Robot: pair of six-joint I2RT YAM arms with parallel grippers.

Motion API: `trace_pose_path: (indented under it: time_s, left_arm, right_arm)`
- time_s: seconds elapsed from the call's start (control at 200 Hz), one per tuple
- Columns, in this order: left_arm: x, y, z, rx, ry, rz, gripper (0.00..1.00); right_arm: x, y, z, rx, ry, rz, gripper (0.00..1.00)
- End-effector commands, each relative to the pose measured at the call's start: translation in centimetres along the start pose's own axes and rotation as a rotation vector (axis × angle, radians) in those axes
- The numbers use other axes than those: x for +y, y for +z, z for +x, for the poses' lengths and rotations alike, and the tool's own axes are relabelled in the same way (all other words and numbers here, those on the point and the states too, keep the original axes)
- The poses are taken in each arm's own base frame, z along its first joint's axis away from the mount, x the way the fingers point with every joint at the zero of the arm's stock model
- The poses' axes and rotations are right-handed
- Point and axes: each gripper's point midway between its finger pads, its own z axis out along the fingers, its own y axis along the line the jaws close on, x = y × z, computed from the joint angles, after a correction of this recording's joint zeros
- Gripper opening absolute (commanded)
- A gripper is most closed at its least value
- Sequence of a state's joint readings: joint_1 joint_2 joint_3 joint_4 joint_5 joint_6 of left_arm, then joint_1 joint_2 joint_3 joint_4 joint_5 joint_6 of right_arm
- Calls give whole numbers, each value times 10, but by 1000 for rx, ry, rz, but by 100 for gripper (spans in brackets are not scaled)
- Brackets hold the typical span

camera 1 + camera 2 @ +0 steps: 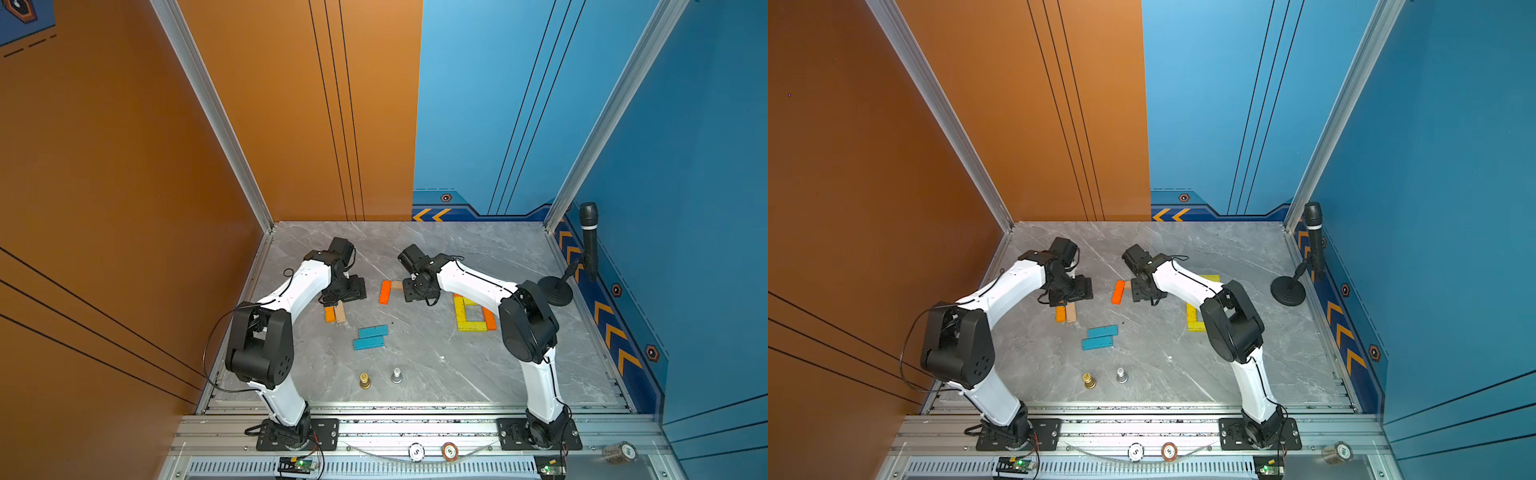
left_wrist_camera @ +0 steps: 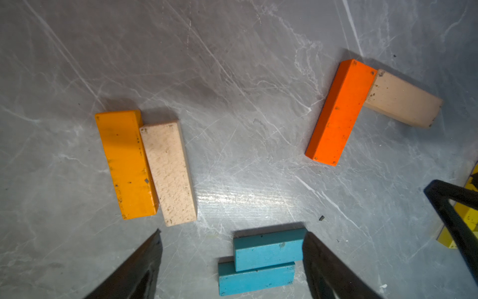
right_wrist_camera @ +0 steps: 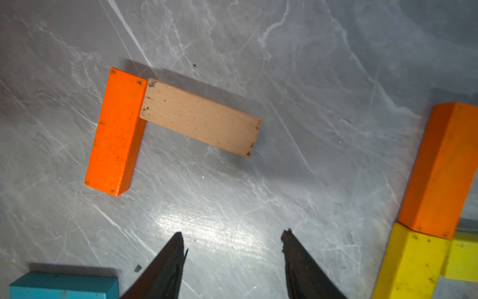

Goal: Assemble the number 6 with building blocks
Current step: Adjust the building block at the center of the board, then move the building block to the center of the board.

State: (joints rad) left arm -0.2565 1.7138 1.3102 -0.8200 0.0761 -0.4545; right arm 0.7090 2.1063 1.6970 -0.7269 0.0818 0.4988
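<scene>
The building blocks lie flat on the grey marble table [image 1: 415, 374]. An amber block [image 2: 125, 165] and a tan block [image 2: 168, 173] lie side by side under my left gripper [image 1: 338, 300]. An orange block [image 3: 116, 132] and a tan block [image 3: 201, 117] form an L by my right gripper [image 1: 417, 296]. Two teal blocks [image 1: 372, 331] [image 1: 368, 343] lie staggered mid-table. Yellow blocks [image 1: 472, 327] and an orange block [image 1: 489, 318] form a partial frame under the right arm, which hides part of it. In the wrist views my left gripper [image 2: 232, 231] and my right gripper [image 3: 232, 231] are both open and empty.
A gold pawn [image 1: 365, 380] and a silver pawn [image 1: 397, 375] stand near the front edge. A microphone [image 1: 589, 241] on a round stand [image 1: 555, 291] sits at the right wall. Chip discs [image 1: 416, 452] [image 1: 449, 451] rest on the front rail. Walls close three sides.
</scene>
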Motion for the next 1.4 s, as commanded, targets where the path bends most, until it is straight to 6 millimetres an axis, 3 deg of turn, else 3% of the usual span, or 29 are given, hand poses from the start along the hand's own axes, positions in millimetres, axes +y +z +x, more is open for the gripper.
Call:
trace_pose_path:
  time_s: [0.0,0.2,0.461,0.531,0.556,0.701,0.846,0.876,1.016,1.192,1.332,1.347,1.392]
  left_arm:
    - [-3,6,1,11,33,6,85]
    - [-5,8,-3,6,53,-3,85]
    - [-18,14,-14,10,21,14,84]
    - [-18,17,-14,12,20,5,82]
    - [-17,19,-13,16,20,0,82]
    - [-9,24,-6,33,20,-26,80]
    - [-2,14,7,31,-10,-15,79]
    - [0,11,11,29,-16,-14,79]
    - [11,-2,25,34,-80,32,78]
    - [25,-15,40,21,-121,60,78]
    - [27,-13,56,36,-117,60,78]
    - [27,-13,58,38,-112,57,78]
    - [25,-12,62,37,-103,51,78]
  right_arm:
    - [11,-5,1,2,-23,-3,61]
    - [7,0,-5,-5,-20,4,61]
    - [-8,9,1,10,-56,58,61]
    - [-10,10,3,15,-69,60,61]
    - [-23,12,-2,16,-40,67,61]
    - [-22,10,0,24,-33,44,59]
    - [-4,8,10,50,7,-16,58]
    - [14,5,20,52,-23,-31,59]
    - [43,-3,35,53,-65,-56,58]
    - [69,-10,55,55,-112,-75,59]
    - [83,-9,72,59,-140,-95,59]
    - [85,-20,68,37,-139,-112,59]
    - [87,-25,70,21,-141,-130,59]
